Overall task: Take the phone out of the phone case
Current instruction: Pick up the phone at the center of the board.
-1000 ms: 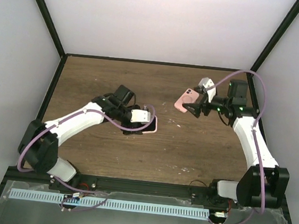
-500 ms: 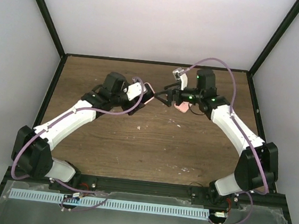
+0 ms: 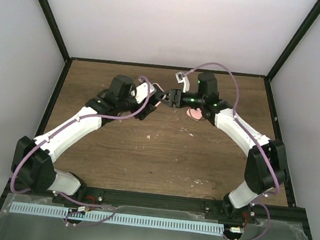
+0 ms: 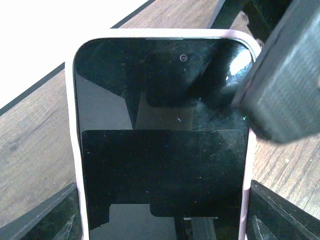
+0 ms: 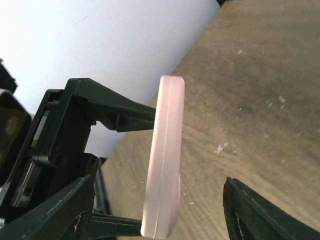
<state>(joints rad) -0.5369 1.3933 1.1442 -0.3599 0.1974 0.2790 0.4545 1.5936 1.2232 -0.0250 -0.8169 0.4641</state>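
From the top view the phone is hard to make out: it is lost in the dark cluster where the two arms meet at upper centre of the frame, above the bench (image 3: 145, 153). A pink patch (image 3: 195, 116) lies on the wood beneath the right arm, mostly covered, and I cannot tell what it is. In the left wrist view the phone (image 4: 160, 150) fills the frame and its lower end is cut off by the bottom edge. A blurred dark finger (image 4: 285, 85) of the right arm hides part of its right edge.

The phone sits inside the pink phone case (image 5: 166, 150), raised off the bench. In the left wrist view its dark screen faces the camera. Its long axis runs up and down the frame, front-camera end at the top. The right wrist view shows the case edge-on, nearly upright in the frame, its top leaning slightly right (which edge this is, I cannot tell).

The left pincer (image 4: 164, 184) is closed on the phone case, its fingers at the frame's lower corners on either side. The right pincer (image 5: 159, 181) is spread wide, one finger on each side of the case's thin edge. The blurred finger overlaps the screen's right edge, but whether it touches is unclear.
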